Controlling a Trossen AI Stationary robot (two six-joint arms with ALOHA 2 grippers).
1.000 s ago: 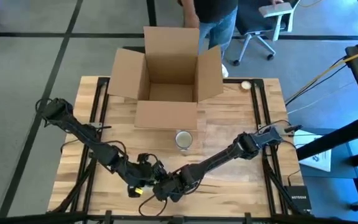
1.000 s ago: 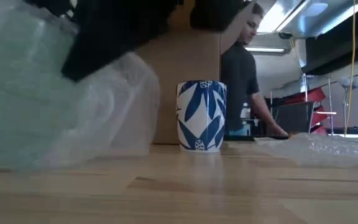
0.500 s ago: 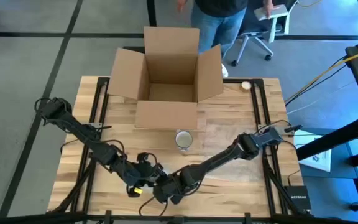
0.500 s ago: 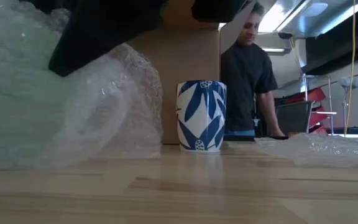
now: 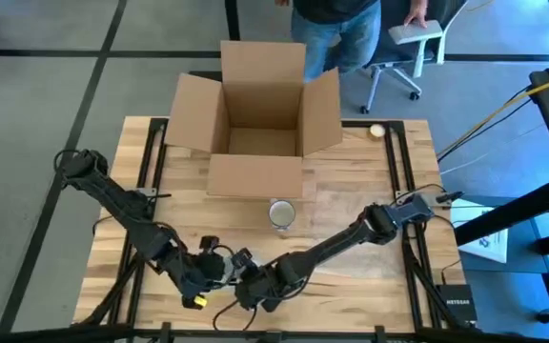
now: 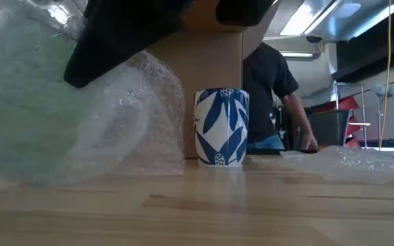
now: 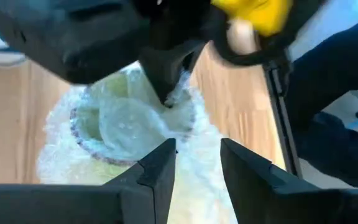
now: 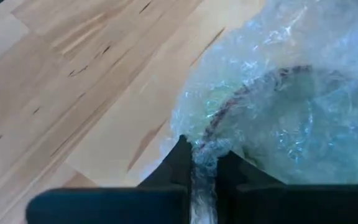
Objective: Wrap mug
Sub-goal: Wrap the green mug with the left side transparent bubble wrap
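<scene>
Nearest you, at the front edge of the desk (image 5: 351,191), both arms meet over a greenish mug bundled in bubble wrap (image 6: 60,116). Your right gripper (image 8: 202,163) has its fingers clamped together on a gathered edge of the wrap, right at the mug's rim; it looks like that pinch is there to anchor the sheet so it can't unroll while the other arm works. Your left gripper (image 7: 194,158) has its fingers apart, hovering just over the open mouth of the wrapped mug (image 7: 126,127), with nothing between them. In the left wrist view the right gripper's dark tip comes down onto the wrap at the far side of the rim, so the mug sits between the two grippers, held by one and free of the other.

You can judge this as mid-wrap: the film covers the mug's sides but stands loose and puffed around the mouth, so the left fingers are probably placed to take or tuck that loose edge.

Further back, near the middle of the desk, a second mug with blue leaves (image 6: 221,127) stands upright and bare, well apart from both grippers. More loose bubble wrap (image 6: 361,160) lies flat off to the right. Behind it the open cardboard box (image 5: 255,124) waits, and a person (image 6: 276,96) stands beyond the desk.
</scene>
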